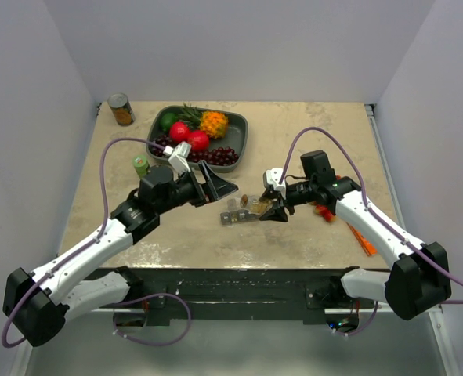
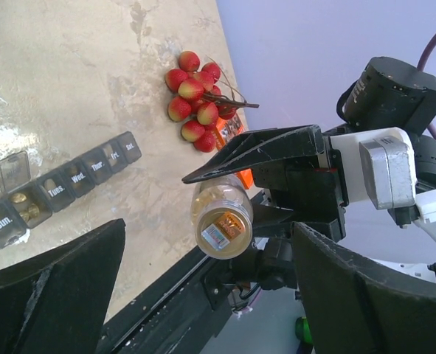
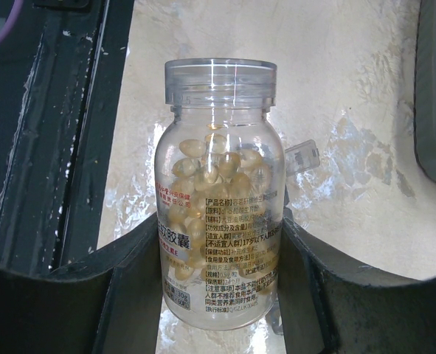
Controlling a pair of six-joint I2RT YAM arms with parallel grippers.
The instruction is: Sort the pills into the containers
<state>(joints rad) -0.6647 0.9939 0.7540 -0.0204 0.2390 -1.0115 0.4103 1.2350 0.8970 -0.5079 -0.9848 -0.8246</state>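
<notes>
The grey pill organizer (image 2: 63, 186) lies on the table, a row of day-labelled compartments. The lid next to its Sun. end stands open, and yellow pills (image 2: 27, 212) lie in the compartments beside it. In the top view the organizer (image 1: 235, 213) sits mid-table. My right gripper (image 3: 219, 221) is shut on a clear pill bottle (image 3: 219, 214) full of yellow capsules, with a clear cap on its neck. It holds the bottle tilted just above the organizer (image 1: 261, 206). My left gripper (image 2: 209, 284) is open and empty, left of the organizer (image 1: 215, 186).
A dark grey fruit tray (image 1: 240, 133) stands at the back. A tin can (image 1: 121, 109) is at the back left and a small green bottle (image 1: 140, 165) beside my left arm. Red berries (image 2: 198, 99) and an orange carrot (image 1: 362, 239) lie on the right.
</notes>
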